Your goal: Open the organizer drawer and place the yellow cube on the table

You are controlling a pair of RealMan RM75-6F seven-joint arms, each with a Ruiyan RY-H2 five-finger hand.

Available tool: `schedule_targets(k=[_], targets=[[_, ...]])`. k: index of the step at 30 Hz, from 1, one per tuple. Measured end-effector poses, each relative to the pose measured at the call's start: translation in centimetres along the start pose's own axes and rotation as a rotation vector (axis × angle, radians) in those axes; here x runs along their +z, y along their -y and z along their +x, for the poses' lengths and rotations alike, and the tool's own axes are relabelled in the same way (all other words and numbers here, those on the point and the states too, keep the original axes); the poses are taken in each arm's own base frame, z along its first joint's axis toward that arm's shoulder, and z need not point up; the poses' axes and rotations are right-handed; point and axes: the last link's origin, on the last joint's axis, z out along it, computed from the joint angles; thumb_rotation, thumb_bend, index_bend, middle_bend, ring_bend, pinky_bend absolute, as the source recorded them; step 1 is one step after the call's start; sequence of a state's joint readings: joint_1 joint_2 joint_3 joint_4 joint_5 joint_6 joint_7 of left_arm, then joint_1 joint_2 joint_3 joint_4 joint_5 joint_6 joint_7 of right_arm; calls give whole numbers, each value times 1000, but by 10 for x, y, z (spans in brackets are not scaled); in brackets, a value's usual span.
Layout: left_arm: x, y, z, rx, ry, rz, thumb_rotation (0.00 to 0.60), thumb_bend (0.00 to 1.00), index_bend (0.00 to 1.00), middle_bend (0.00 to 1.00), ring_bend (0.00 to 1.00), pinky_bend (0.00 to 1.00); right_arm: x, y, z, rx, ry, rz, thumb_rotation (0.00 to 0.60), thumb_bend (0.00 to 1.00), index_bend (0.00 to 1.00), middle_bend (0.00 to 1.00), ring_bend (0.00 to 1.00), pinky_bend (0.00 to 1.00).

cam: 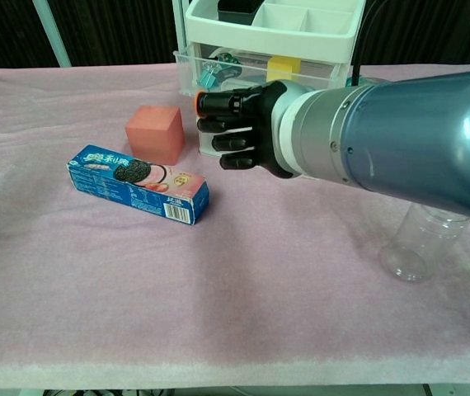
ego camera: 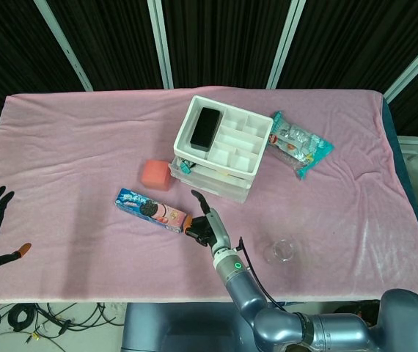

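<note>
Beside drawer [cam: 243, 66], right robot hand [cam: 239, 128] empty.

Pink cloth [ego camera: 77, 161] covers the worktop. White organizer [ego camera: 220, 147] holds a yellow cube [cam: 280, 68] in its clear top drawer [cam: 218, 70]. Salmon-pink cube [cam: 155, 134]; blue cookie box [cam: 138, 183]; black right hand [cam: 239, 128] with an orange-tipped thumb.

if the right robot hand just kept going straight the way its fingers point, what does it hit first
Probably the white organizer: in the head view the right robot hand points up-table at its pulled-out top drawer. In the chest view it points left, so depth is uncertain.
</note>
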State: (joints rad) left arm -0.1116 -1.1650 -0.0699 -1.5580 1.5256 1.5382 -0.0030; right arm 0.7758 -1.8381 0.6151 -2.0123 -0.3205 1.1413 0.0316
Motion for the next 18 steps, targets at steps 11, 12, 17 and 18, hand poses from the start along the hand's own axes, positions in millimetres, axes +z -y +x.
schedule_targets(k=[11,12,17,18], targets=[[-1,0,1,10,-11,-5,600,0,0,0,0,0,-12,23,9,-288,-63,109,600,704,68,918,984,995],[-1,0,1,9,-11,-6,600,0,0,0,0,0,-12,25,11,-332,-77,115,600,705,72,918,984,995],[-1,0,1,5,-6,-4,600,0,0,0,0,0,-11,33,21,-525,-154,123,600,705,141,918,984,995],[-1,0,1,5,-6,-5,600,0,0,0,0,0,-11,35,23,-573,-177,119,600,705,147,918,984,995]])
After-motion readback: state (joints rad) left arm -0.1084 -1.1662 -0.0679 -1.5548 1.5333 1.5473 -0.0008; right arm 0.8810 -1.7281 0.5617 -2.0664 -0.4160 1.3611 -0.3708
